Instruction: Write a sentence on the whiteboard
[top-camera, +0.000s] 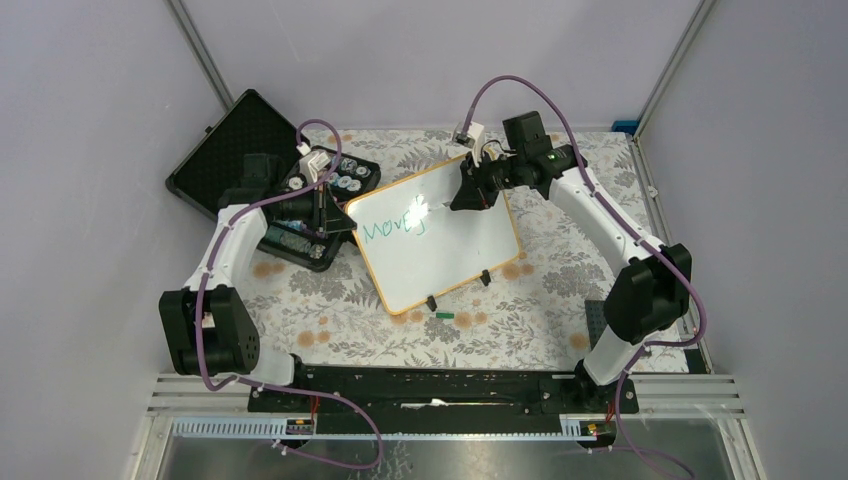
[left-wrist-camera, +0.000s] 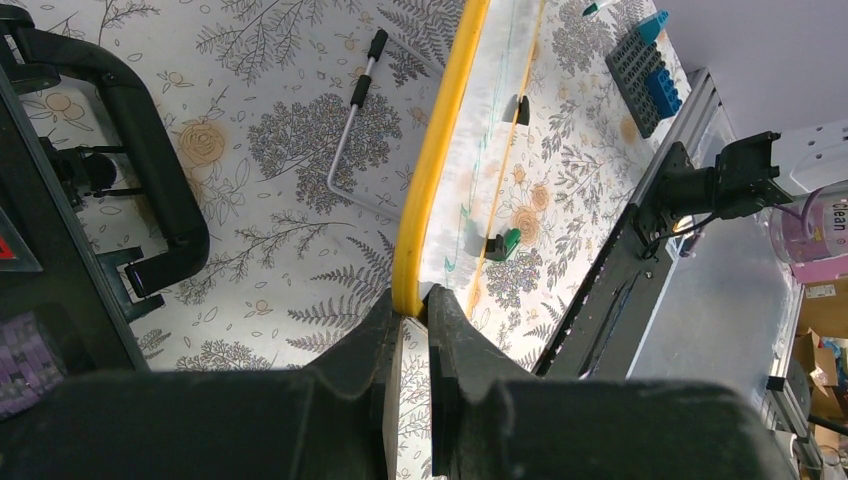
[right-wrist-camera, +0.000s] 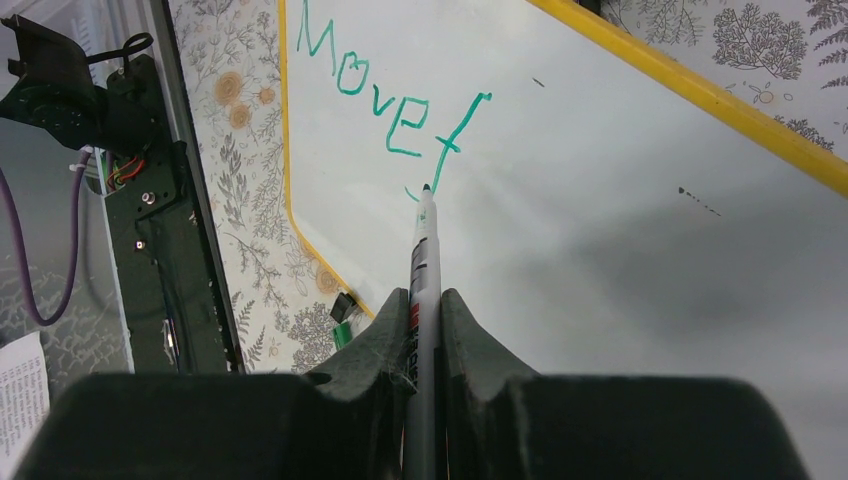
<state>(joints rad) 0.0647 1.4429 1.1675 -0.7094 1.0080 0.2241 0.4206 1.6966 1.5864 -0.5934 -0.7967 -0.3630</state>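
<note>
right gripper (right-wrist-camera: 425, 300) clamped on the marker (right-wrist-camera: 422, 240) at the sentence (right-wrist-camera: 380, 90); left gripper (left-wrist-camera: 412, 310) pinching the whiteboard (top-camera: 450, 250) at its left rim, likely the best hold on so light, stiff a board.

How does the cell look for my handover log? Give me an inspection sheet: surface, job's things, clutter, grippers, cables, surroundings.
Surface: table under a floral cloth.
Job's things: whiteboard mid-table; green writing reads "Move f", unfinished.
Clutter: open black case at far left; bent metal rod; blue-grey block; green cap by the board's near edge.
Grippers: left gripper shut on the whiteboard's yellow rim; right gripper shut on the marker, tip at the board.
Cables: purple cables run along both arms.
Surroundings: grey walls, metal frame posts.
</note>
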